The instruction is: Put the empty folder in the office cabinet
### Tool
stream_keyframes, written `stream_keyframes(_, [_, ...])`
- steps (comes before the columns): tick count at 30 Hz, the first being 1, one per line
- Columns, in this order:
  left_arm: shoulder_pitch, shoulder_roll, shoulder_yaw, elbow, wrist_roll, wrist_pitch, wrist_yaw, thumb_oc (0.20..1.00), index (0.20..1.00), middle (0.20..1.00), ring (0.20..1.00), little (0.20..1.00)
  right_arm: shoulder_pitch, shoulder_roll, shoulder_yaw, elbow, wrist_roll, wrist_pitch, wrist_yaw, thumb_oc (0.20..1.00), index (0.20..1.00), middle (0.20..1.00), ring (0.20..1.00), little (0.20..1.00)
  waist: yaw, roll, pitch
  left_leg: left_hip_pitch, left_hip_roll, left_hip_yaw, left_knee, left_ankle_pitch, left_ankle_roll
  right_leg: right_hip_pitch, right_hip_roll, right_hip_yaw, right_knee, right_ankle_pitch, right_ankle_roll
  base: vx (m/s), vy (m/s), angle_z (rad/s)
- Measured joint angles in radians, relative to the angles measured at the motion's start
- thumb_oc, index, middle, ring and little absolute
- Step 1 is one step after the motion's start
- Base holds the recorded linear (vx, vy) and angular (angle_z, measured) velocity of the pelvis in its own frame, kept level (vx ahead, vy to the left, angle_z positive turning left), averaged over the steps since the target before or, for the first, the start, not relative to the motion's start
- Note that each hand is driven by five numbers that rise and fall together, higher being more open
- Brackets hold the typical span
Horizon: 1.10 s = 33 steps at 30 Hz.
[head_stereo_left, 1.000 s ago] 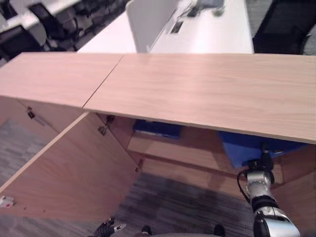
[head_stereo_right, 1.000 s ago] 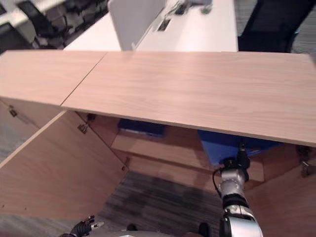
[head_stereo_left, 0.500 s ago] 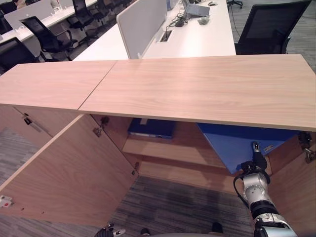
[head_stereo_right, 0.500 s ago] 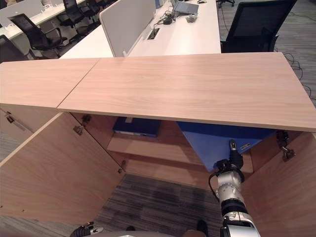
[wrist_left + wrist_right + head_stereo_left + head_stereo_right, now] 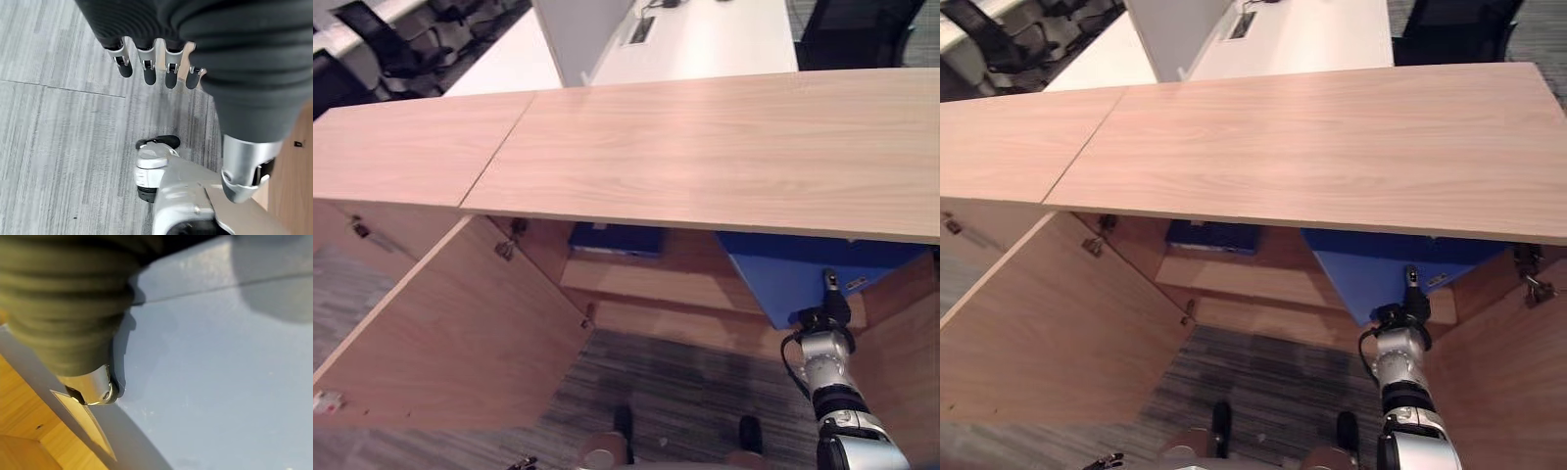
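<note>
no legible text, small label on blue folder (image 5: 783, 276) unreadable

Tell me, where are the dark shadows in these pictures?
Left eye view: the space under the cabinet top is shaded, dimming the blue folder. Right wrist view: the right hand casts a dark shadow on the folder's face. Left wrist view: evenly lit floor, no strong shadow.
</note>
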<state>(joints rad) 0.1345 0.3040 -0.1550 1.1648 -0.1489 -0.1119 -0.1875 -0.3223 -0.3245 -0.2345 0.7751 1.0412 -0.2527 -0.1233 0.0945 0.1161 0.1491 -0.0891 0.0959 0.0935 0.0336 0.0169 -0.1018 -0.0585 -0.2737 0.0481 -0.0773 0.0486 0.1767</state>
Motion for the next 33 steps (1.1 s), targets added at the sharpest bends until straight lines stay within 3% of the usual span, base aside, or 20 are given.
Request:
stream_keyframes(2, [-0.01,0.018,-0.005,-0.033,0.0,-0.006,0.006,1.0,1.0,1.0,1.0,1.0,0.001,0.016,-0.011,0.002,0.009,-0.002,-0.014,0.2,0.2,0.2,0.2,0.2,-0.001,-0.021,-0.004,0.013,-0.015,0.009,-0.028,0.017,0.001,-0.022,0.01,-0.021,0.071,-0.003,0.006,0.15,0.205,0.12])
stream_keyframes(4, [-0.047,0.019,-0.021,-0.046,0.0,-0.006,0.004,1.0,1.0,1.0,1.0,1.0,-0.025,0.022,-0.012,0.003,0.009,-0.005,-0.019,0.2,0.2,0.2,0.2,0.2,0.003,-0.032,-0.006,0.0,-0.04,0.012,-0.011,0.004,0.017,-0.036,-0.013,-0.023,0.085,0.002,0.021,0.1,0.179,0.0])
stream_keyframes(7, [-0.061,0.017,-0.042,-0.076,0.0,-0.01,0.005,1.0,1.0,1.0,1.0,1.0,-0.066,0.03,-0.005,0.002,0.009,-0.005,-0.03,0.2,0.2,0.2,0.2,0.2,0.002,-0.022,-0.005,0.002,-0.041,0.038,-0.011,0.0,0.024,-0.086,-0.014,-0.024,0.151,0.015,0.004,0.02,0.137,-0.26])
stream_keyframes(8, [-0.072,0.02,-0.043,-0.104,-0.01,-0.01,0.016,1.0,1.0,1.0,1.0,1.0,-0.096,0.048,0.004,0.003,0.013,-0.008,-0.034,0.2,0.2,0.2,0.2,0.2,0.007,-0.024,-0.001,-0.001,-0.037,0.078,0.005,-0.009,0.034,-0.129,-0.015,-0.051,0.197,0.04,-0.024,0.08,0.085,-0.45])
stream_keyframes(10, [-0.084,0.02,-0.042,-0.109,-0.024,-0.012,0.02,1.0,1.0,1.0,1.0,1.0,-0.111,0.052,0.019,0.005,0.021,-0.009,-0.033,0.2,0.2,0.2,0.2,0.2,0.004,-0.023,0.0,-0.001,-0.041,0.098,0.006,-0.027,0.051,-0.148,-0.01,-0.073,0.206,0.073,-0.049,0.1,0.066,-0.41])
stream_keyframes(12, [-0.093,0.026,-0.035,-0.12,-0.043,-0.014,0.025,1.0,1.0,1.0,1.0,1.0,-0.102,0.053,0.03,0.009,0.026,-0.008,-0.034,0.2,0.2,0.2,0.2,0.2,0.002,-0.025,0.002,0.02,-0.043,0.105,-0.016,-0.027,0.061,-0.151,-0.01,-0.095,0.21,0.105,-0.038,0.18,0.021,-0.24])
stream_keyframes(14, [-0.072,0.036,-0.021,-0.149,-0.051,-0.013,0.024,1.0,1.0,1.0,1.0,1.0,-0.088,0.054,0.031,0.008,0.041,-0.008,-0.033,0.2,0.2,0.2,0.2,0.2,0.002,-0.025,0.002,0.05,-0.037,0.095,-0.071,-0.007,0.059,-0.155,0.045,-0.075,0.227,0.021,0.012,0.15,-0.037,-0.06])
stream_keyframes(15, [-0.064,0.041,-0.018,-0.149,-0.054,-0.015,0.024,1.0,1.0,1.0,1.0,1.0,-0.085,0.053,0.027,0.008,0.042,-0.01,-0.033,0.2,0.2,0.2,0.2,0.2,0.0,-0.025,0.003,0.055,-0.036,0.088,-0.089,0.001,0.06,-0.158,0.072,-0.064,0.228,-0.005,0.011,0.13,-0.081,0.14])
stream_keyframes(16, [-0.059,0.05,-0.018,-0.146,-0.065,-0.018,0.023,1.0,1.0,1.0,1.0,1.0,-0.084,0.05,0.019,0.008,0.044,-0.016,-0.034,0.2,0.2,0.2,0.2,0.2,0.0,-0.036,0.006,0.062,-0.04,0.085,-0.121,0.02,0.053,-0.157,0.11,-0.073,0.183,-0.038,-0.026,0.18,-0.143,0.1])
stream_keyframes(18, [-0.059,0.028,-0.065,-0.193,-0.081,0.02,0.048,1.0,1.0,1.0,1.0,1.0,-0.082,0.028,0.006,0.003,0.077,-0.046,-0.05,0.2,0.2,0.2,0.2,0.2,-0.018,0.007,0.029,0.056,-0.018,0.057,-0.12,0.024,0.041,-0.103,0.142,-0.089,0.116,0.0,-0.042,0.23,-0.218,0.43])
stream_keyframes(19, [-0.139,0.004,-0.173,-0.246,-0.106,-0.003,0.056,1.0,1.0,1.0,1.0,1.0,-0.113,-0.014,0.033,0.03,0.119,-0.074,-0.078,0.2,0.2,0.2,0.2,0.2,-0.036,0.064,0.069,0.05,0.005,-0.014,-0.121,0.041,0.045,-0.212,0.152,-0.102,0.344,-0.094,0.009,0.22,-0.219,0.59])
stream_keyframes(20, [-0.176,-0.015,-0.16,-0.224,-0.112,-0.021,0.059,1.0,1.0,1.0,1.0,1.0,-0.134,-0.02,0.04,0.057,0.118,-0.069,-0.079,0.2,0.2,0.2,0.2,0.2,-0.041,0.063,0.077,0.049,0.013,-0.012,-0.12,0.041,0.044,-0.267,0.16,-0.091,0.4,-0.14,0.026,0.18,-0.175,0.63])
stream_keyframes(21, [-0.199,-0.022,-0.116,-0.211,-0.12,-0.037,0.07,1.0,1.0,1.0,1.0,1.0,-0.169,-0.023,0.066,0.113,0.118,-0.045,-0.089,0.2,0.2,0.2,0.2,0.2,-0.067,0.039,0.082,0.037,0.012,-0.028,-0.118,0.04,0.029,-0.312,0.182,-0.043,0.318,-0.128,0.01,0.12,-0.111,0.34])
stream_keyframes(22, [-0.199,-0.017,-0.116,-0.21,-0.12,-0.041,0.071,1.0,1.0,1.0,1.0,1.0,-0.165,-0.03,0.083,0.123,0.115,-0.034,-0.087,0.2,0.2,0.2,0.2,0.2,-0.078,0.02,0.082,0.045,-0.006,-0.041,-0.121,0.045,0.019,-0.307,0.176,-0.04,0.29,-0.053,-0.015,0.09,-0.076,0.59])
stream_keyframes(23, [-0.181,-0.027,-0.124,-0.207,-0.118,-0.04,0.065,1.0,1.0,1.0,1.0,1.0,-0.159,-0.048,0.088,0.133,0.113,-0.017,-0.084,0.2,0.2,0.2,0.2,0.2,-0.082,0.039,0.078,0.057,0.007,-0.054,-0.122,0.034,0.014,-0.285,0.185,-0.061,0.275,-0.011,-0.071,0.15,-0.141,0.33])
stream_keyframes(24, [-0.166,-0.029,-0.125,-0.209,-0.118,-0.04,0.063,1.0,1.0,1.0,1.0,1.0,-0.162,-0.049,0.093,0.131,0.113,-0.016,-0.08,0.2,0.2,0.2,0.2,0.2,-0.077,0.044,0.078,0.057,0.015,-0.05,-0.12,0.03,0.008,-0.28,0.195,-0.063,0.264,-0.01,-0.071,0.17,-0.168,0.08])
stream_keyframes(25, [-0.131,-0.031,-0.12,-0.2,-0.119,-0.036,0.059,1.0,1.0,1.0,1.0,1.0,-0.164,-0.055,0.107,0.129,0.112,-0.017,-0.071,0.2,0.2,0.2,0.2,0.2,-0.074,0.096,0.069,0.061,0.044,-0.045,-0.098,0.01,0.002,-0.272,0.212,-0.091,0.272,-0.025,-0.085,0.24,-0.25,-0.1])
stream_keyframes(26, [-0.119,-0.029,-0.119,-0.192,-0.119,-0.036,0.06,1.0,1.0,1.0,1.0,1.0,-0.156,-0.059,0.106,0.128,0.111,-0.017,-0.069,0.2,0.2,0.2,0.2,0.2,-0.072,0.102,0.067,0.063,0.043,-0.046,-0.091,0.011,-0.024,-0.273,0.212,-0.092,0.279,-0.034,-0.094,0.14,-0.15,0.03])
stream_keyframes(30, [-0.058,-0.028,-0.119,-0.19,-0.12,-0.019,0.058,1.0,1.0,1.0,1.0,1.0,-0.151,-0.095,0.103,0.125,0.098,-0.006,-0.072,0.2,0.2,0.2,0.2,0.2,-0.055,0.143,0.046,0.031,0.052,-0.039,-0.019,-0.003,-0.012,-0.272,0.222,-0.115,0.299,-0.065,-0.123,0.12,-0.179,0.1])
stream_keyframes(33, [-0.059,-0.027,-0.119,-0.187,-0.121,-0.016,0.057,1.0,1.0,1.0,1.0,1.0,-0.15,-0.091,0.099,0.123,0.097,-0.008,-0.072,0.2,0.2,0.2,0.2,0.2,-0.046,0.12,0.052,-0.003,0.044,-0.045,0.072,0.008,-0.034,-0.272,0.205,-0.127,0.327,-0.097,-0.128,0.09,-0.194,0.1])
